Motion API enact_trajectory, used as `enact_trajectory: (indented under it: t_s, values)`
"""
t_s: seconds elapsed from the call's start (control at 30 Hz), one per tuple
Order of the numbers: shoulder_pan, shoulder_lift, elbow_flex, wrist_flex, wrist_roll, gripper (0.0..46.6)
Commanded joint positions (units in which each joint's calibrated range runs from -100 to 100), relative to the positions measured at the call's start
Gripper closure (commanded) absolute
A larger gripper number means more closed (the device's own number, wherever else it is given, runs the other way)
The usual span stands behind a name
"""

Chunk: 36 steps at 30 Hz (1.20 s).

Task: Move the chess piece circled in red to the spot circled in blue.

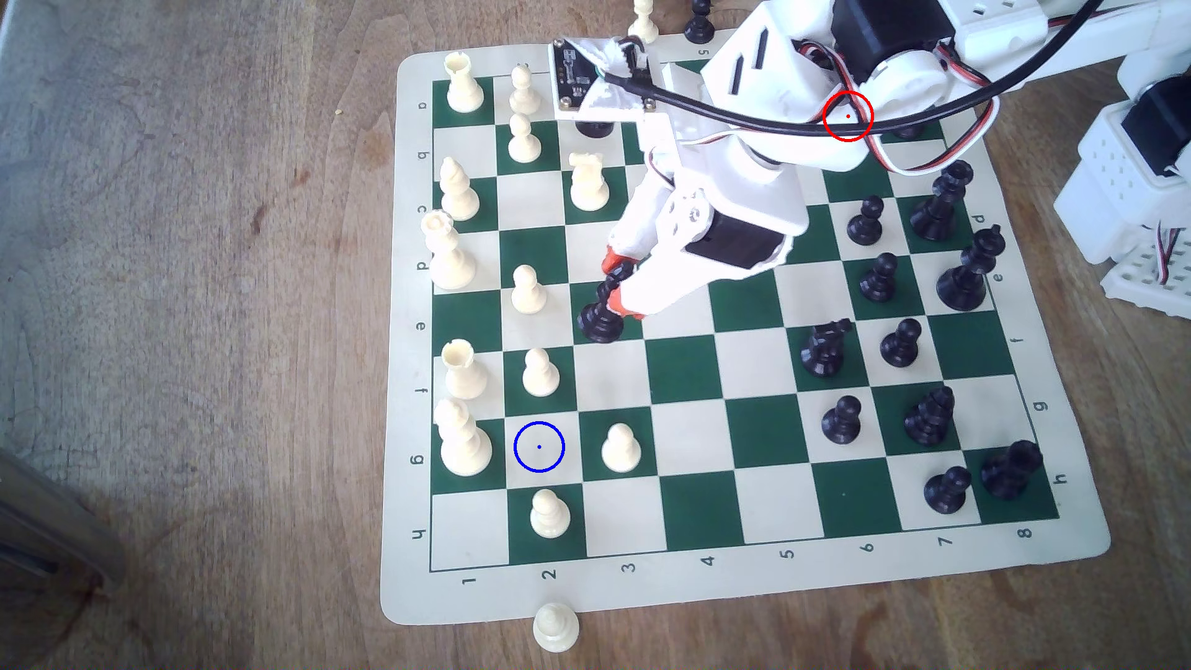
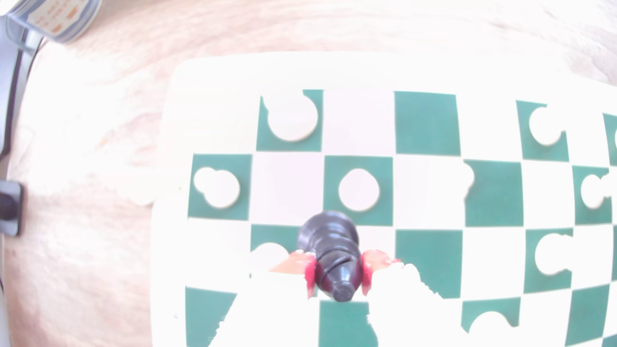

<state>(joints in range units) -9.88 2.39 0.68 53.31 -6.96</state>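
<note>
My gripper (image 1: 615, 283) is shut on the black bishop (image 1: 602, 315), its red-tipped fingers (image 1: 626, 304) clamping the upper body. The bishop hangs tilted, base lowest, over the middle of the board, a few squares from the blue-ringed cream square (image 1: 539, 446) near the exterior view's lower left. In the wrist view the bishop (image 2: 329, 250) sits between the red pads (image 2: 309, 275), its slit head toward the camera. The red ring (image 1: 847, 116) lies over my arm at the upper right; the square under it is hidden.
White pawns stand around the blue-ringed square: one (image 1: 540, 372) behind it, one (image 1: 620, 448) to its right, one (image 1: 549, 513) in front. A large white piece (image 1: 461, 441) stands to its left. Black pieces crowd the board's right side. A white pawn (image 1: 555, 626) stands off the board's front edge.
</note>
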Motion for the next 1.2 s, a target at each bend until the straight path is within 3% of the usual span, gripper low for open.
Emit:
enact_trajectory:
  t_s: [0.0,0.3,1.17]
  values:
    - [-1.5,4.2,-13.0,-1.1,0.6,46.4]
    - [-3.8,16.4,-24.2,-1.3,0.3,46.4]
    - [-3.3,26.6,-30.4,-2.0,0.0,46.4]
